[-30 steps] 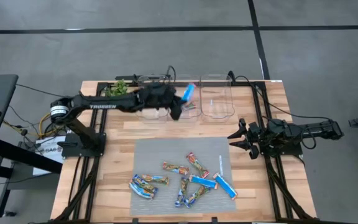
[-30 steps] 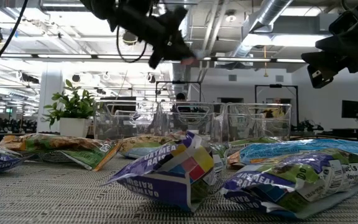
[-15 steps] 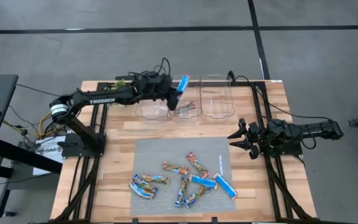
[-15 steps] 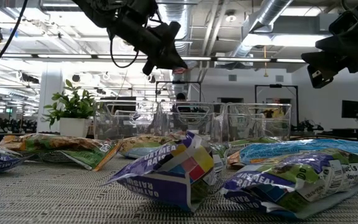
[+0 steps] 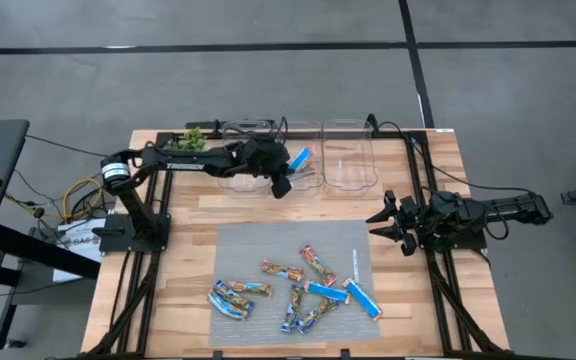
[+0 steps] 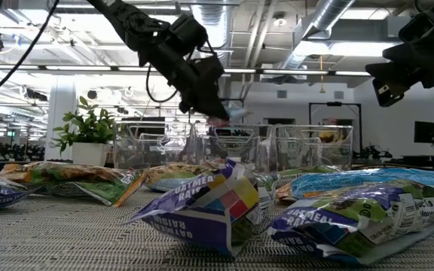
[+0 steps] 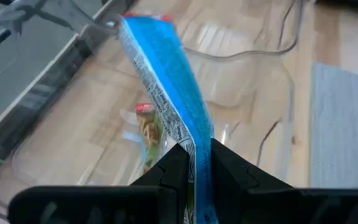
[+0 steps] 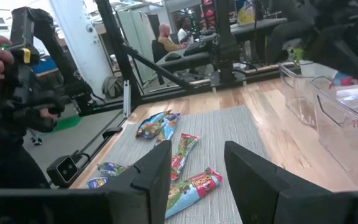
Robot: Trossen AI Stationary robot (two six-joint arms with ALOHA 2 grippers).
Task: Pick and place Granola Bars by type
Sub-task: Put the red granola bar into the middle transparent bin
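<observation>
My left gripper (image 5: pixel 286 176) hangs over the middle clear bin (image 5: pixel 299 128) at the table's far edge, shut on a bright blue granola bar (image 5: pixel 301 158). In the left wrist view the blue bar (image 7: pixel 166 81) sticks out past the fingers, above a red-green bar (image 7: pixel 148 127) lying flat on the bin's floor. Several more granola bars (image 5: pixel 298 285) lie flat on the grey mat (image 5: pixel 258 245) near the front. My right gripper (image 5: pixel 388 222) waits open at the table's right side, nothing between its fingers. My left gripper pinches the blue bar by the end nearest the fingers (image 7: pixel 196 163), between its two fingers, across the flat wrapper. The fingers slant down from the table's left side. The bar reaches out beyond the fingertips, on edge, lifted clear above the bin.
Clear bins stand left (image 5: pixel 246 150) and right (image 5: pixel 348 150) of the middle bin along the far edge. A green plant sprig (image 5: pixel 193 140) sits at the far left. Cables (image 5: pixel 268 120) run behind the bins. Bare wood lies between bins and mat.
My left gripper has come down toward the middle bin with the blue bar and has tilted somewhat further down, the bar still pointing much the same way. It stays shut on the bar.
</observation>
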